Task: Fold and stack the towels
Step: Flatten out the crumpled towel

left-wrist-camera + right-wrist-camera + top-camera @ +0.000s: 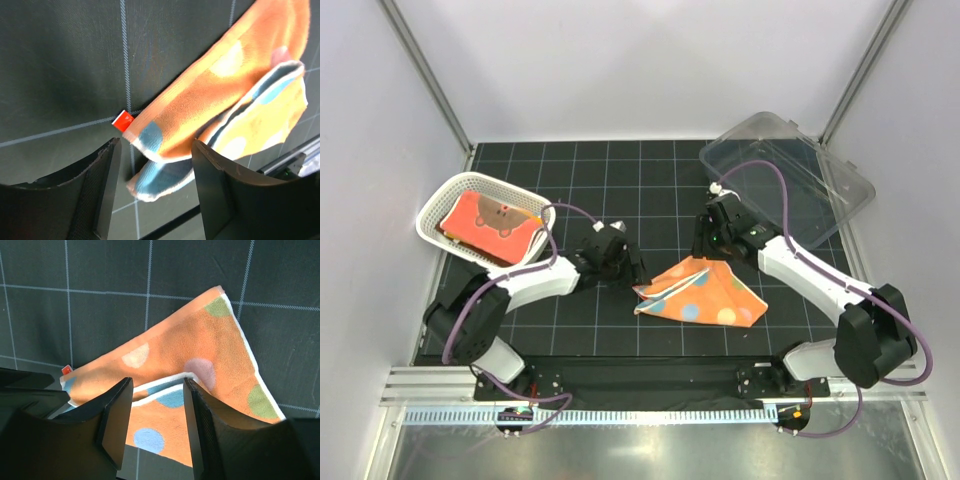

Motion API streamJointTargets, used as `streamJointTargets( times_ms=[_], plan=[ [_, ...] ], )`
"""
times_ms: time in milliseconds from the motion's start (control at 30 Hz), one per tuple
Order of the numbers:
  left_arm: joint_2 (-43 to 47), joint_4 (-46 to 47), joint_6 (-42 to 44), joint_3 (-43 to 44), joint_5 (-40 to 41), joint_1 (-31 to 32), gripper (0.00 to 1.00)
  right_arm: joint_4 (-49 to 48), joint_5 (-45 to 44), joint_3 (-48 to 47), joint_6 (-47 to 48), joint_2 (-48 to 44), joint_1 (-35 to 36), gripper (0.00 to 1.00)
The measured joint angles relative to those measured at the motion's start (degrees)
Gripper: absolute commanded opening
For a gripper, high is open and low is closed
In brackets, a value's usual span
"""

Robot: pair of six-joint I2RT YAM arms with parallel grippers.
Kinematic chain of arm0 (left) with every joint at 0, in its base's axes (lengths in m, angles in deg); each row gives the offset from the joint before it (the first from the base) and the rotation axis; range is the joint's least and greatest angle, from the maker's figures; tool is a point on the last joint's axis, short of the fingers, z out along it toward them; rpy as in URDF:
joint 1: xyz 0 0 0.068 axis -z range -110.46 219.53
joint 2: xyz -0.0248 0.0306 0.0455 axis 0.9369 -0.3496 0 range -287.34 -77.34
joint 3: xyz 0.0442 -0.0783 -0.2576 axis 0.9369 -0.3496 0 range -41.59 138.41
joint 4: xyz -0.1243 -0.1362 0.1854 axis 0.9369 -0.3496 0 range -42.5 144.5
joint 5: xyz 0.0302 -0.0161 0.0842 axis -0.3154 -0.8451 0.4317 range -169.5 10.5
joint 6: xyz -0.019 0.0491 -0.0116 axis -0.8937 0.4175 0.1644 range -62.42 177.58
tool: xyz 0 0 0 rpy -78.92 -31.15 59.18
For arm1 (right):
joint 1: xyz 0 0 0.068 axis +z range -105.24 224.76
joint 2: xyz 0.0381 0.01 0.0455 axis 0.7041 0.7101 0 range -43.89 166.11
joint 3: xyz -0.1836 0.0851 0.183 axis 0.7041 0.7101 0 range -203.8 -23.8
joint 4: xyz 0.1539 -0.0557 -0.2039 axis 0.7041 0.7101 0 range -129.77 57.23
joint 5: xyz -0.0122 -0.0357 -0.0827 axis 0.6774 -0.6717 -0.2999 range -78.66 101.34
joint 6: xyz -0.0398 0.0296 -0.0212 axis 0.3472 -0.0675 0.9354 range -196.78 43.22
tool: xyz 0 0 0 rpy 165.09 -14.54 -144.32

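above the spotted towel (710, 298), left gripper (156, 145) and right gripper (156, 384) tilt down (jaws apart).

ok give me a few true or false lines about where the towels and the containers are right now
1. The spotted towel lies on the black mat. True.
2. The white basket is empty. False: a red-orange towel lies in it.
3. The clear bin sits at the mat's far right corner. True.
4. The left gripper is shut tight. False: its jaws stand apart, with the spotted towel's corner between them.
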Motion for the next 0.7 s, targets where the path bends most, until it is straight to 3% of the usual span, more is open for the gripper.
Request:
streamJointTargets(
  times_ms=[267,567,700],
  plan=[
    [-3.78,1.84,-2.82,0.94,2.97,3.52,0.58,-1.9,2.21,6.08,-0.15,-3.3,0.0,0.5],
    [-7.39,2.67,-3.13,4.26,4.17,3.58,0.02,-1.46,0.55,9.16,-1.2,-7.06,0.0,0.52],
    [-7.37,0.26,0.24,7.69,5.68,3.58,0.0,-1.46,-0.72,9.16,-1.03,-7.61,0.0,0.58]
  ],
)
